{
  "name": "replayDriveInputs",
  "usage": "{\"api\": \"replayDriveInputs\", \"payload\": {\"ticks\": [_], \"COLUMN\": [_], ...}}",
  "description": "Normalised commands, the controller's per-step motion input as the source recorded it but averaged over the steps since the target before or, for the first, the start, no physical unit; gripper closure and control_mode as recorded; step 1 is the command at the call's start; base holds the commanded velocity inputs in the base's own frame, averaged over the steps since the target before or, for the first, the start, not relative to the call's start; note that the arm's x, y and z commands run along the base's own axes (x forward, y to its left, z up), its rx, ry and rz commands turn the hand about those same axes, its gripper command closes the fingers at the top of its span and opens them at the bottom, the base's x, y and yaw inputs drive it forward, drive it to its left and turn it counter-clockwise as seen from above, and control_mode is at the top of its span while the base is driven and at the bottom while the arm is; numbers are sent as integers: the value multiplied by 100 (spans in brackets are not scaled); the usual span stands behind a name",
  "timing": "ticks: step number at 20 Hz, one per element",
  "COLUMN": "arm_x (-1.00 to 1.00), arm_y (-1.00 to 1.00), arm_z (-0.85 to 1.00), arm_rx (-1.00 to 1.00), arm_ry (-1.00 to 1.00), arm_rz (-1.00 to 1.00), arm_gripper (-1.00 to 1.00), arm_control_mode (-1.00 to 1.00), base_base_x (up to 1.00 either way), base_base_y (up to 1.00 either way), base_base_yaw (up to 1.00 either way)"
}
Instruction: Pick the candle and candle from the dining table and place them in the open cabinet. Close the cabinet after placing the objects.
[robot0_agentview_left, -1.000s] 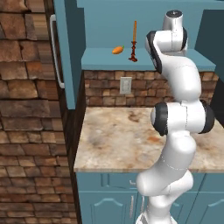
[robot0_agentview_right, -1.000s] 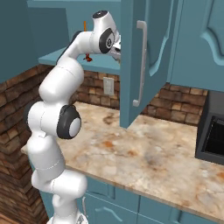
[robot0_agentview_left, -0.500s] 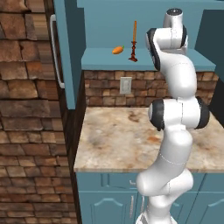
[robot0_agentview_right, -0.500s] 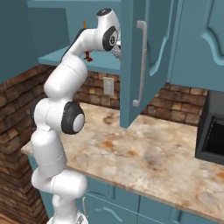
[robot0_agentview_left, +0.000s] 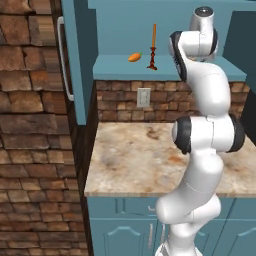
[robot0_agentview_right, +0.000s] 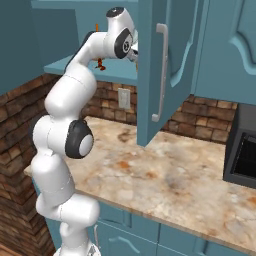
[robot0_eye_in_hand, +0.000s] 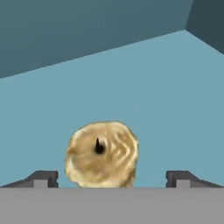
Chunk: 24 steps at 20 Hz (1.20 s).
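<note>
Jaws wide apart in my hand view, fingertips (robot0_eye_in_hand: 43, 178) well clear on both sides of the squat gold candle (robot0_eye_in_hand: 102, 154); nothing gripped. That candle sits on the teal cabinet shelf (robot0_eye_in_hand: 175, 100), wick up, seen from above. The taper candle (robot0_agentview_left: 153, 46) stands upright on its dark stand toward the shelf's front edge, the orange lump (robot0_agentview_left: 134, 57) just beside it on its left. So both candles look placed; the step in hand, I'd judge, is backing out, then shutting the doors.

To do it well: I'd pull straight back along the jaw axis, no sideways drift, so no fingertip clips the stubby candle. Then go for the door bar handle (robot0_agentview_right: 160, 75).

Gold candle: waxy, mottled, round, low, stable. Taper: thin, tall, tippy. Shelf: flat, smooth, matte. Handle: long silver bar. Table (robot0_agentview_left: 145, 160): marbled stone.
</note>
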Motion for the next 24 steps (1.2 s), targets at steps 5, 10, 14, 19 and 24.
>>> {"api": "replayDriveInputs", "payload": {"ticks": [5, 10, 14, 19, 24], "arm_x": [-42, -77, -100, -100, -97], "arm_y": [21, 22, 12, 17, 37], "arm_z": [-1, 2, 21, 22, 2], "arm_rx": [-13, -7, 0, 0, -1], "arm_ry": [-42, -39, -26, -15, -6], "arm_rz": [0, 0, 0, 0, 0], "arm_gripper": [-100, -100, -100, -100, -100], "arm_control_mode": [-100, -100, -100, -100, -100], "base_base_x": [0, 0, 0, 0, 0], "base_base_y": [0, 0, 0, 0, 0], "base_base_yaw": [0, 0, 0, 0, 0]}}
